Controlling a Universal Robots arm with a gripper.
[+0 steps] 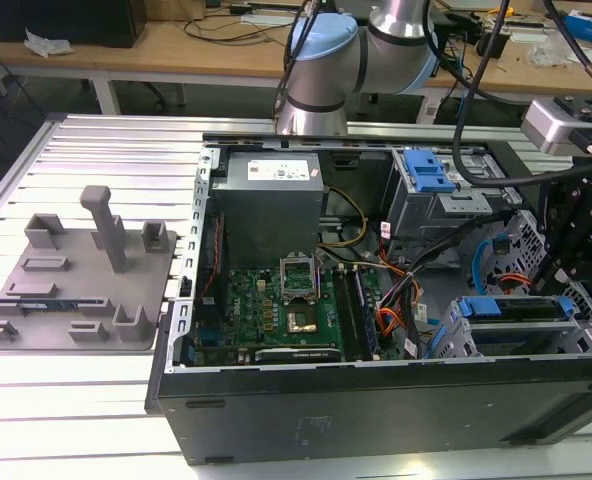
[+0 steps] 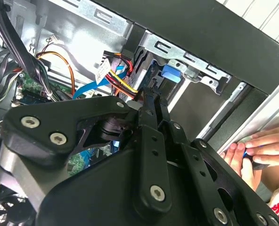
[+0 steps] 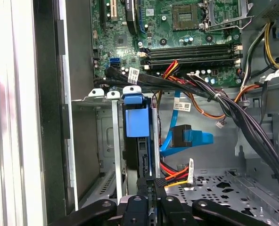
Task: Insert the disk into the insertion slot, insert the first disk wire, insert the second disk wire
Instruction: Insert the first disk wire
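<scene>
Gripper point(image 3: 152, 183) (reaching into case point(image 1: 376, 410)) poised at disk point(image 3: 134, 121).

Silver arm point(image 1: 401, 22), pale-blue joint caps point(image 1: 321, 45), black jaws.

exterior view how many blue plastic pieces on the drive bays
2: a blue latch on the taller bay, farther back; a blue carrier on the lower cage, nearer the camera. More may be hidden.

Exterior view overlooks the case point(image 1: 376, 400); both wrist views look inside
</scene>
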